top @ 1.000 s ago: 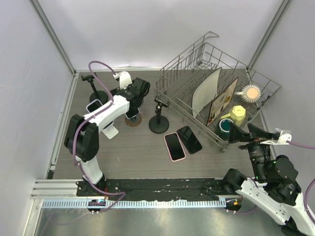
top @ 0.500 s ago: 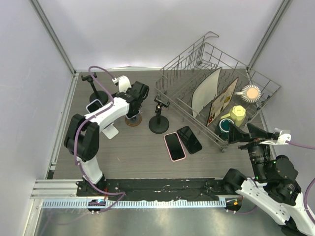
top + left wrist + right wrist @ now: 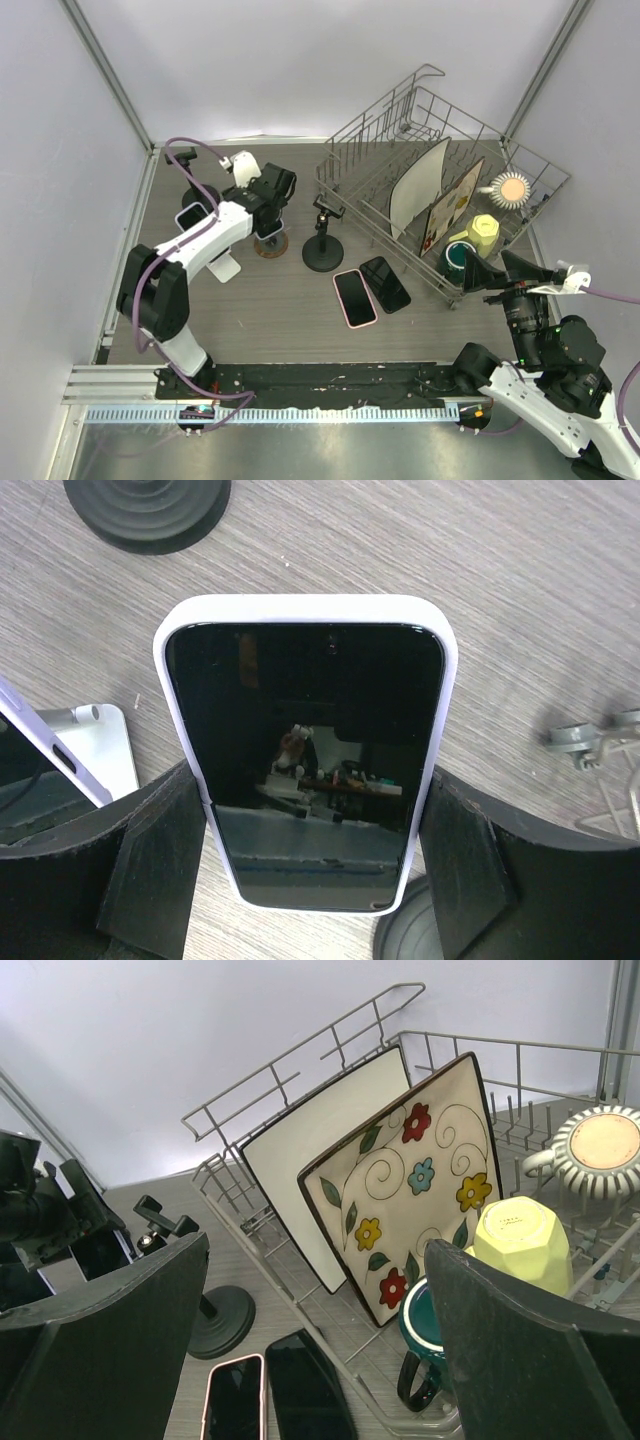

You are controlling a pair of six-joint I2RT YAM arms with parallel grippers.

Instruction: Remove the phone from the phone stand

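1. right jaws, by the near corner of the dish rack, stand wide and empty.
2. farther back, left jaws flank the phone point(image 3: 305, 750); whether they grip it yet i cannot tell.
3. the phone seems to sit on its phone stand point(image 3: 268, 245); the lift-off is not yet done.

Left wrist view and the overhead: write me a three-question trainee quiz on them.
1. True or false: a pink-cased phone and a black phone lie flat on the table beside the dish rack.
2. In the left wrist view, what stands between the left pincer fingers? A nothing; B a pale-cased phone; C a spoon.
3. Fill in: the right pincer has its jaws ___.
Key: 1 true; 2 B; 3 open.
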